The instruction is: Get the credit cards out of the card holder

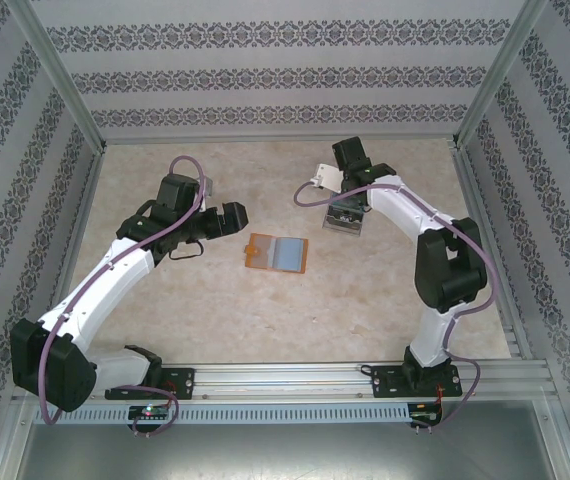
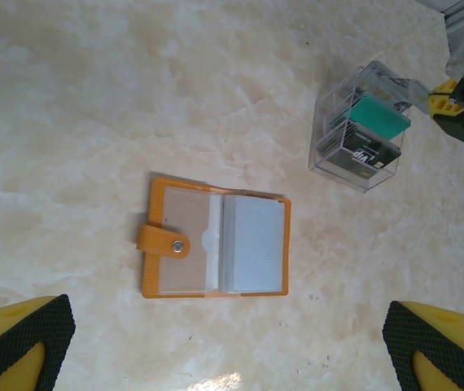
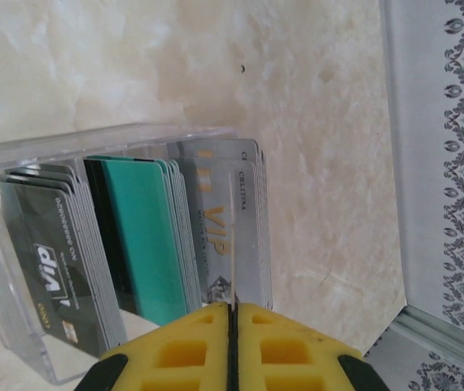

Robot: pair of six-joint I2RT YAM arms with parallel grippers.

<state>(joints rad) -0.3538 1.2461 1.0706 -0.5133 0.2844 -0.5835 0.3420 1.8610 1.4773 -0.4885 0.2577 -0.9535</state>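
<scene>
Credit cards (image 2: 252, 244), likely light, stiff and slick, sit in the open card holder (image 2: 157, 244) mid-table; pinch an exposed edge. Your left gripper (image 2: 232, 350) gapes above; right gripper (image 3: 232, 326) clamps a thin card (image 3: 233, 269).

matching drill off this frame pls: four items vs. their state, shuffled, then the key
1 card holder
2 clear box
3 left claw
4 right claw

A shut on a thin card, seen edge-on
B open above the table
C lying open, grey-blue card in one side
D holds standing teal, black and silver cards

Pairs: 1-C, 2-D, 3-B, 4-A
</scene>
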